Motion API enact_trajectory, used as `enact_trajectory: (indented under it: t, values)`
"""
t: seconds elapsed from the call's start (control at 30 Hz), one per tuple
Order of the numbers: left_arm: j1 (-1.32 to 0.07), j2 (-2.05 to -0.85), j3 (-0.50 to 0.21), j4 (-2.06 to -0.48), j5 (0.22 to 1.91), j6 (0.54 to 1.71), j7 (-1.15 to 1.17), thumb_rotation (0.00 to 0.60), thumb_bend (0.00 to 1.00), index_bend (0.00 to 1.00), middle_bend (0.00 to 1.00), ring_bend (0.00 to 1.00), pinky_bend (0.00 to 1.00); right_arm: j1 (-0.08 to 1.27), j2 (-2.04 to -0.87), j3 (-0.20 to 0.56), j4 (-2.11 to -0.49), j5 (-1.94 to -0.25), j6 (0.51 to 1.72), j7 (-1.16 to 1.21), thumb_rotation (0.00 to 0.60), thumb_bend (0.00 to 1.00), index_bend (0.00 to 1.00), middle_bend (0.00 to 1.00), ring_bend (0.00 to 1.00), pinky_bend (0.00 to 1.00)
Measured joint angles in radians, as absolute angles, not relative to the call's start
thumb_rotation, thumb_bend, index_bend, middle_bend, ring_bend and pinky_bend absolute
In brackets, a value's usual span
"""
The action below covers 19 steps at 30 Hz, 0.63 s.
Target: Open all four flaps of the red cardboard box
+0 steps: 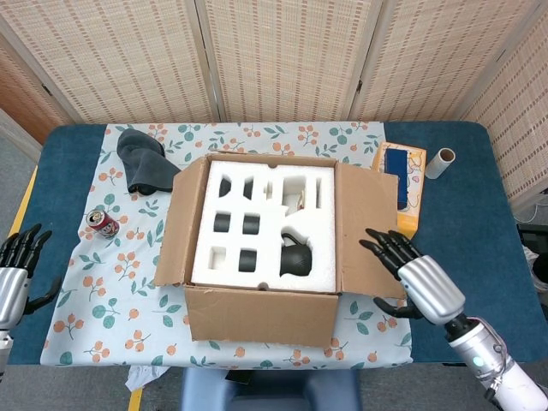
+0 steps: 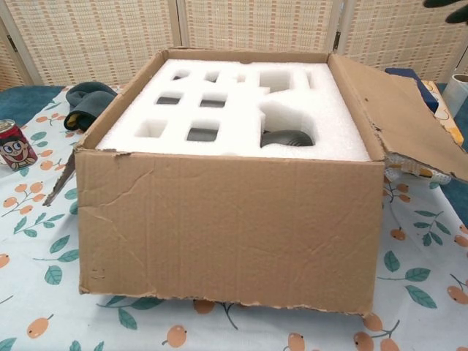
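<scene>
Right hand (image 1: 417, 282): silver-grey metallic shell over the back, smooth and rounded. Fingers (image 1: 385, 248) black, slim and segmented; thumb black likewise. Behind the hand a dark wrist collar, then a silver cylindrical forearm section with a ribbed band and a small green light on it; the arm casing turns white towards the frame edge.

Left hand (image 1: 15, 276): same pattern, silver shell over the back with black segmented fingers and a black thumb. Only partly in frame.

No markings legible on either.
</scene>
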<state>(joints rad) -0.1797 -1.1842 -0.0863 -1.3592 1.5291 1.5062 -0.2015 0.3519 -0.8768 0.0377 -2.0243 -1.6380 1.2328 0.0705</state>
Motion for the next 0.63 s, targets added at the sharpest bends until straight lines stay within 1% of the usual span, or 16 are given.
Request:
enact_trajectory:
  t: [0.1, 0.23, 0.4, 0.63]
  values:
    - [-0.182, -1.185, -0.082, -1.363, 1.529, 1.497, -0.185, 0.6, 0.46, 0.0, 0.0, 0.0, 0.0, 0.316, -0.971, 0.055, -1.917, -1.568, 1.296, -0.079, 0.6, 0.34, 0.0, 0.0, 0.0, 0.0]
    - [-0.185, -1.189, -0.081, -1.365, 1.52, 1.483, -0.161, 0.6, 0.46, 0.0, 0.0, 0.0, 0.0, 0.277, -1.078, 0.073, -1.759, -1.501, 1.357, -0.14, 0.6, 0.34, 0.0, 0.0, 0.0, 0.0]
    - [-0.192, -1.203, -0.088, -1.367, 1.5, 1.465, -0.122, 0.6, 0.46, 0.0, 0.0, 0.0, 0.0, 0.245, -1.172, 0.081, -1.582, -1.465, 1.393, -0.073, 0.6, 0.33, 0.0, 0.0, 0.0, 0.0]
    - [-0.2, -1.219, -0.094, -1.361, 1.482, 1.452, -0.099, 0.6, 0.46, 0.0, 0.0, 0.0, 0.0, 0.227, -1.176, 0.08, -1.507, -1.46, 1.386, 0.108, 0.6, 0.34, 0.0, 0.0, 0.0, 0.0]
